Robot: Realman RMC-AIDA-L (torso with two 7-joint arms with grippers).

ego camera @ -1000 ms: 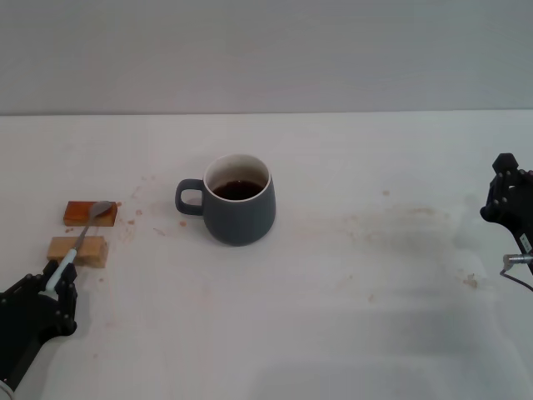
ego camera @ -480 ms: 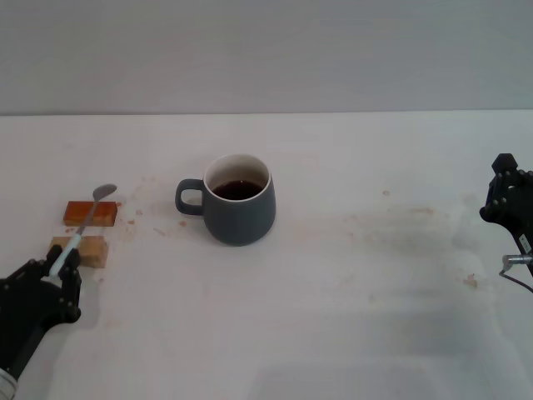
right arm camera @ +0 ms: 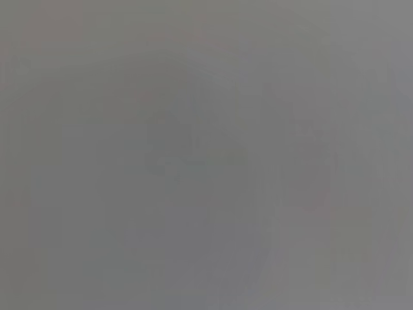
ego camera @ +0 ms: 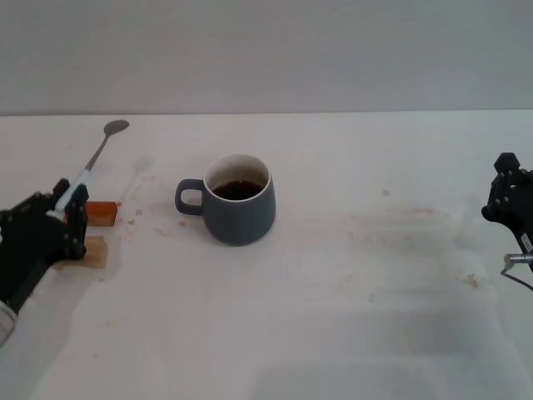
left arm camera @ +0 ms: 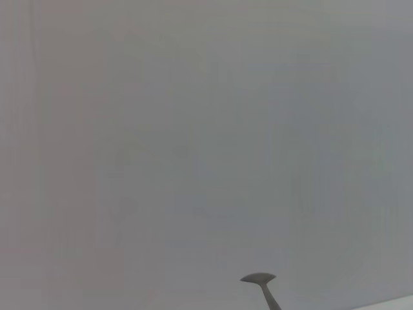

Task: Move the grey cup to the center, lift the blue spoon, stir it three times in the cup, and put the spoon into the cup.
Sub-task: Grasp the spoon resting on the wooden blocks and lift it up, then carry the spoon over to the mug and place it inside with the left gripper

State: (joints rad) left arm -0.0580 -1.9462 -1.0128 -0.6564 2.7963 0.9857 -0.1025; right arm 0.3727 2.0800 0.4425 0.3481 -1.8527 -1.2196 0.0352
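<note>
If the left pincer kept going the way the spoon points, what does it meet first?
Probably nothing: the left pincer aims the blue spoon up and away, passing left of the grey cup; depth is uncertain.

A flat, even grey surface fills the whole right wrist view — no object, edge or gripper finger can be made out against it. The tone is slightly darker toward the middle and a little lighter at one side — nothing else is distinguishable.
</note>
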